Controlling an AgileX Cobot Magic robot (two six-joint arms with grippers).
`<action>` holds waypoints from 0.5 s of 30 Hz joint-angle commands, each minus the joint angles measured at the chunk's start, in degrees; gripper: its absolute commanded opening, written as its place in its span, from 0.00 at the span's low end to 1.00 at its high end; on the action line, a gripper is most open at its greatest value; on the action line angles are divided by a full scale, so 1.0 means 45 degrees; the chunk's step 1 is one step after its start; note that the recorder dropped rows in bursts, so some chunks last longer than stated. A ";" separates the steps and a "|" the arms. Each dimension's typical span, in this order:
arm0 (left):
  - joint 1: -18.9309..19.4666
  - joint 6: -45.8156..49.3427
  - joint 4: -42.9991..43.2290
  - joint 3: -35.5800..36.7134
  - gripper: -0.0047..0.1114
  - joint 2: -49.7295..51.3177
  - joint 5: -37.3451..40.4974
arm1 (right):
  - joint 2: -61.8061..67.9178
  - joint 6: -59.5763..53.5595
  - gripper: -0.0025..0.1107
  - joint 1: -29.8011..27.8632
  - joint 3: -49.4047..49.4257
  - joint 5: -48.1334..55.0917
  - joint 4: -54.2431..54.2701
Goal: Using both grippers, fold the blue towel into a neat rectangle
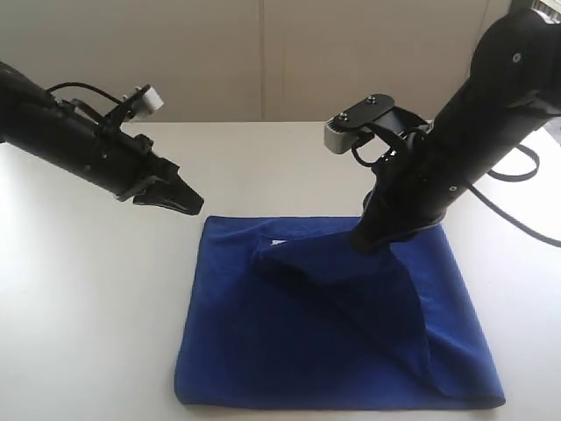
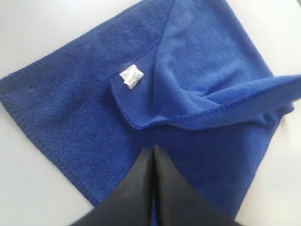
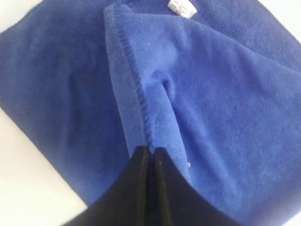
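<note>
Now blue towel [image 3: 225,94] edge in R gripper [image 3: 150,153]

The towel [image 1: 263,368] is a deep royal blue, plain, with no print. Its raised fold at the centre of the exterior view falls into shade and reads nearly navy. The hem [image 3: 136,89] is stitched in the same blue. The tag [image 2: 130,76], in the upper middle of the left wrist view, is white with faint grey marks. The table [image 1: 88,289] is plain off-white and the wall [image 1: 263,53] across the top is pale cream. My left gripper [image 1: 195,207], at left, is matt black. My right gripper [image 1: 366,241], right of centre, is black too. The camera block [image 1: 344,133] above it is silver-grey, and the cable [image 1: 517,219] at the right edge is black.
</note>
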 commanded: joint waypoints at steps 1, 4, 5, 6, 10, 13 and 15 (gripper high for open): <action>0.0354 -0.1221 -0.1037 -0.1162 0.41 0.1588 0.2425 | -0.0710 0.0402 0.02 -0.0032 -0.0005 0.0831 0.0153; 0.0332 -0.1221 -0.2100 -0.1181 0.59 0.2428 0.3038 | -0.0934 0.0402 0.02 -0.0032 0.0019 0.1583 0.0591; 0.0332 -0.1221 -0.2246 -0.1181 0.58 0.2592 0.3038 | -0.0934 0.0402 0.02 -0.0032 0.0041 0.1763 0.0591; 0.0332 -0.1221 -0.2430 -0.1181 0.58 0.2727 0.3038 | -0.0934 0.0402 0.02 -0.0032 0.0039 0.1873 0.0591; 0.0210 -0.1221 -0.3140 -0.1212 0.58 0.3254 0.3134 | -0.0934 0.0402 0.02 -0.0032 0.0039 0.1896 0.0591; -0.0103 -0.1166 -0.3453 -0.1275 0.58 0.3524 0.2969 | -0.0934 0.0376 0.02 -0.0032 0.0039 0.1850 0.0591; -0.0343 -0.1166 -0.3482 -0.1305 0.58 0.3667 0.2732 | -0.0934 0.0376 0.02 -0.0032 0.0039 0.1822 0.0591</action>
